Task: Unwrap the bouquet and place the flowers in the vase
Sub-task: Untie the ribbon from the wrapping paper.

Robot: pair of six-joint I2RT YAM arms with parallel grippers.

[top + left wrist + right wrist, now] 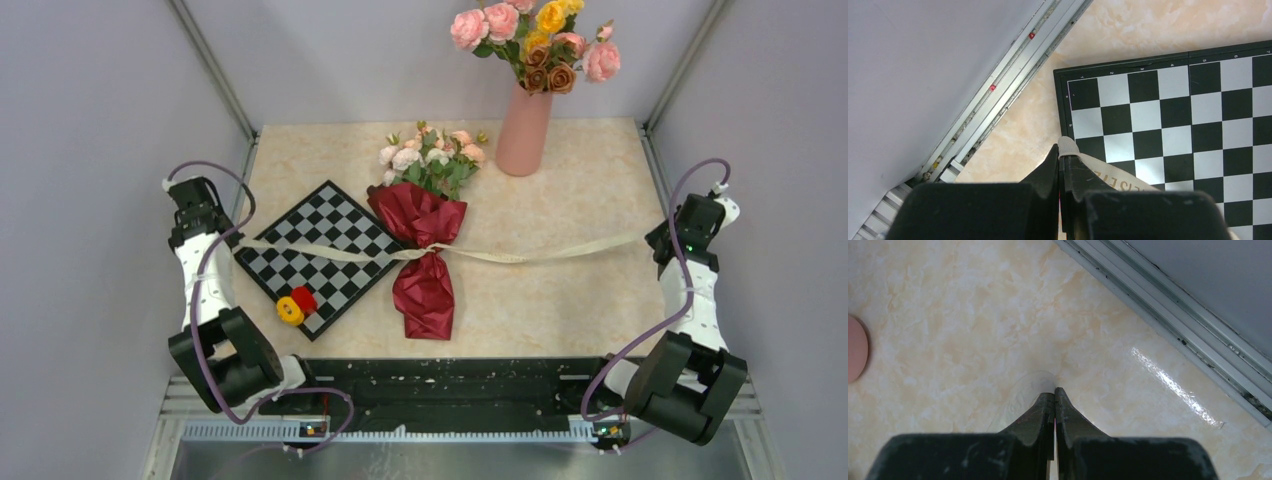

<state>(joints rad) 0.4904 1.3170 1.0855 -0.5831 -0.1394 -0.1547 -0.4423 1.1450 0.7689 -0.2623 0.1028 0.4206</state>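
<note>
2 grippers are closed, and each pinches one end of the cream ribbon (1113,177).

1. The left gripper (1060,150) has its fingers pressed together on the ribbon end, which pokes out just past the tips. It sits over the left corner of the chessboard (325,215).
2. The right gripper (1055,391) has its fingers together. A pale strip of ribbon emerges at the tips, above bare table (580,300) near the right rail.
3. The ribbon runs in a long line across the table from one gripper to the other. It passes over the chessboard and crosses the bouquet (425,250) at the narrow waist of the wrap. I cannot tell whether a knot remains there.
4. The bouquet lies flat at mid-table in its dark red paper (425,290). Its flowers (430,160) point to the far edge, and the paper meets the right corner of the chessboard.
5. The vase (523,135) stands upright at the far side, just right of the blooms and apart from them. It holds large roses (530,40).
6. A red piece (304,298) and a yellow piece (289,311) lie touching on the near edge of the chessboard.
</note>
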